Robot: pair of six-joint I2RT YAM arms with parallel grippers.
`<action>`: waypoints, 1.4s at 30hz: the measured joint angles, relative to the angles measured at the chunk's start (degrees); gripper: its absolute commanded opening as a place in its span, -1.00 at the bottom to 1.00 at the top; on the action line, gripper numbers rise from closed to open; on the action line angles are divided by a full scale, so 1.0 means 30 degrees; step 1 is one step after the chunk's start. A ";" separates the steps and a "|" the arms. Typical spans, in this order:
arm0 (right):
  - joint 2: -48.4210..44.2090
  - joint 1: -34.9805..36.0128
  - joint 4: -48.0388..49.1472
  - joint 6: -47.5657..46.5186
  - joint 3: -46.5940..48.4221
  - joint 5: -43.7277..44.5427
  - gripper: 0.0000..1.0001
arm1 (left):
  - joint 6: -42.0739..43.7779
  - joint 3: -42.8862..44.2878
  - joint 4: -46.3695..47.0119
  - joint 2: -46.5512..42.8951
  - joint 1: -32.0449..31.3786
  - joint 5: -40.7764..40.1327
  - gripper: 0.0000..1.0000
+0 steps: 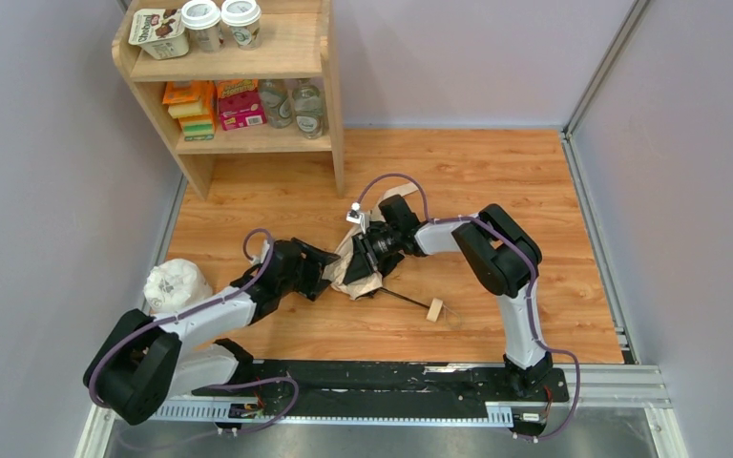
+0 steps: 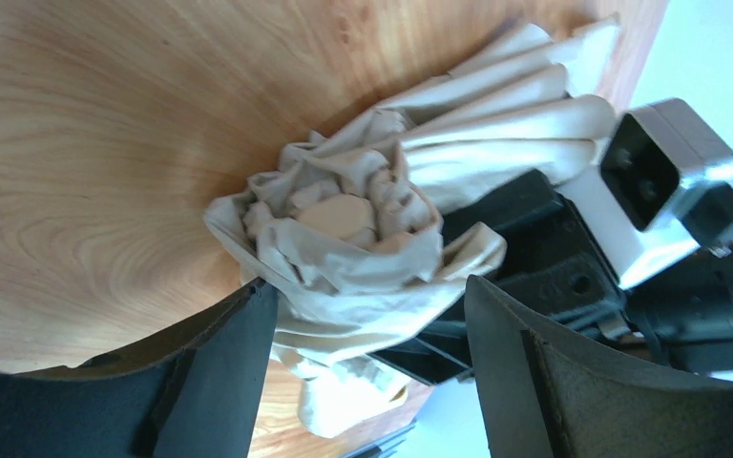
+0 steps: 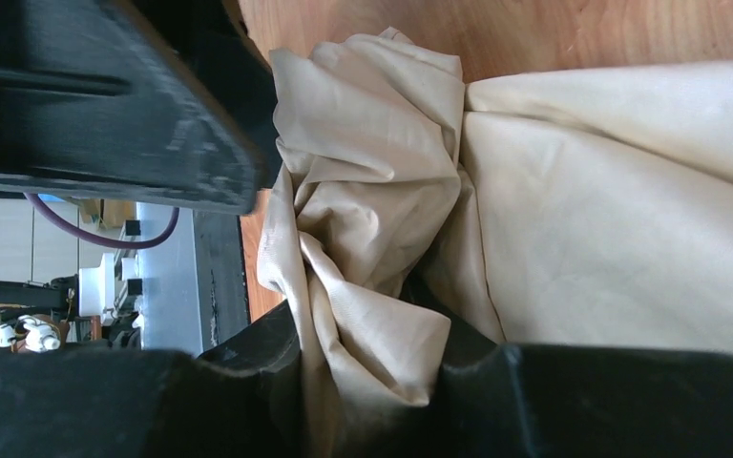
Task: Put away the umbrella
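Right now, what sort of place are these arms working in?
Probably a staged test cell dressed like a home pantry corner: a wood-grain laminate surface boxed in by plain pale lilac wall panels, with a light wooden shelf unit stocked with lidded paper cups, snack boxes and clear bottles.

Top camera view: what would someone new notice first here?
The crumpled beige umbrella lies mid-table, with the left tool and right tool at it from either side. Its black shaft and wooden handle stick out toward the near edge. A stocked wooden shelf stands at the far left.
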 measured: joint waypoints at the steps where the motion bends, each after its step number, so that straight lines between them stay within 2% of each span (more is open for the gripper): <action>1: 0.0022 0.0000 -0.0058 0.0015 0.0051 -0.0022 -1.00 | -0.0109 0.0000 0.0036 0.0342 -0.0007 -0.0029 0.57; 10: 0.0087 0.0000 -0.0656 -0.0109 0.0335 -0.0036 -1.00 | -0.1020 0.1035 -0.1457 0.2171 -0.0882 -0.0896 0.57; 14: 0.0087 0.0000 -0.0758 -0.0175 0.0408 -0.0036 -1.00 | -0.1304 0.1989 -0.1297 0.3898 -0.0947 -0.1064 0.45; 16: 0.0087 -0.0102 -0.1093 -0.0408 0.0605 0.0036 -1.00 | -0.1304 0.2477 -0.1107 0.4692 -0.0984 -0.1107 0.21; 19: 0.0051 -0.0182 -0.1836 -0.0969 0.0962 0.0328 -1.00 | -0.1260 0.2186 -0.0051 0.5158 -0.0998 -0.1268 -0.26; 20: 0.0022 -0.0131 -0.2113 -0.1129 0.1078 0.0488 -1.00 | -0.1231 0.2069 0.0197 0.5209 -0.0998 -0.1348 -0.35; 22: -0.0095 -0.0036 -0.2550 -0.1413 0.1202 0.0860 -1.00 | -0.1144 0.1792 0.0743 0.5187 -0.0998 -0.1384 -0.65; 23: -0.0182 -0.0015 -0.2659 -0.1530 0.1195 0.1042 -1.00 | -0.1093 0.1727 0.0860 0.5158 -0.0998 -0.1392 -0.88; 24: -0.0211 0.0022 -0.2688 -0.1545 0.1195 0.1093 -1.00 | -0.1027 0.1639 0.0933 0.5115 -0.0998 -0.1435 -1.00; 25: -0.0262 0.0058 -0.2747 -0.1566 0.1195 0.1188 -0.95 | -0.0976 0.1479 0.1107 0.5020 -0.1005 -0.1494 -1.00; 26: -0.0291 0.0095 -0.2790 -0.1603 0.1195 0.1246 -0.81 | -0.0940 0.1370 0.1166 0.4925 -0.1020 -0.1559 -1.00; 28: -0.0379 0.0219 -0.2987 -0.1603 0.1246 0.1443 -0.29 | -0.0874 0.1311 0.0933 0.4707 -0.1020 -0.1610 -1.00; 33: -0.1523 0.0685 -0.4597 -0.1297 0.1362 0.3242 0.70 | -0.1042 0.0962 0.0481 0.4211 -0.1035 -0.1122 -1.00; 36: -0.3155 0.1144 -0.6521 -0.1537 0.1443 0.5085 0.99 | -0.1093 0.0947 0.0051 0.3993 -0.1027 -0.1013 -1.00; 39: -0.5275 0.1450 -0.8021 -0.2127 0.1348 0.7694 1.00 | -0.1115 0.0962 -0.0874 0.3512 -0.1020 -0.0918 -1.00; 42: -0.8408 0.2404 -0.7635 -0.3402 0.0044 1.1482 1.00 | -0.1144 0.1202 -0.2149 0.3133 -0.1020 -0.0860 -1.00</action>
